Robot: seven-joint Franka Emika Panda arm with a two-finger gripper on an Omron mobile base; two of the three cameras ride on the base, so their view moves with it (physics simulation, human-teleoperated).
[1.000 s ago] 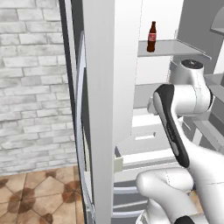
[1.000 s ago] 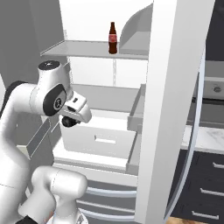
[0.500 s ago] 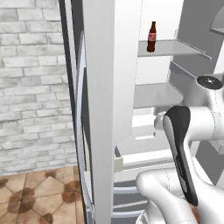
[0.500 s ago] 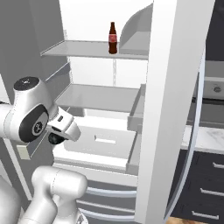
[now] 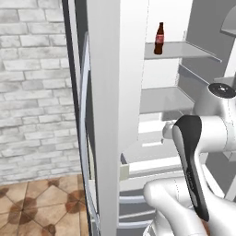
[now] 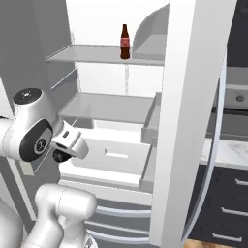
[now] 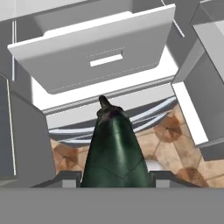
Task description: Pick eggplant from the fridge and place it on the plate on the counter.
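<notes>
The eggplant [image 7: 114, 151] is clamped in the closed gripper [image 7: 114, 177], outside the fridge [image 6: 116, 104], in front of its drawer [image 7: 94, 57] (contents cannot be seen). A brown bottle [image 6: 125, 42] is left standing on the upper shelf [image 6: 92, 53].

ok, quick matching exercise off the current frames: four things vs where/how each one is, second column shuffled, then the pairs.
Things:
1. dark green glossy eggplant
2. brown glass bottle with red label
3. white fridge drawer with slot handle
4. two-finger gripper

Place or state:
A. standing upright on the upper shelf
B. low in the pale fridge interior
C. shut on the vegetable
D. held in front of the hand camera, stem end pointing away

Pairs: 1-D, 2-A, 3-B, 4-C
</notes>
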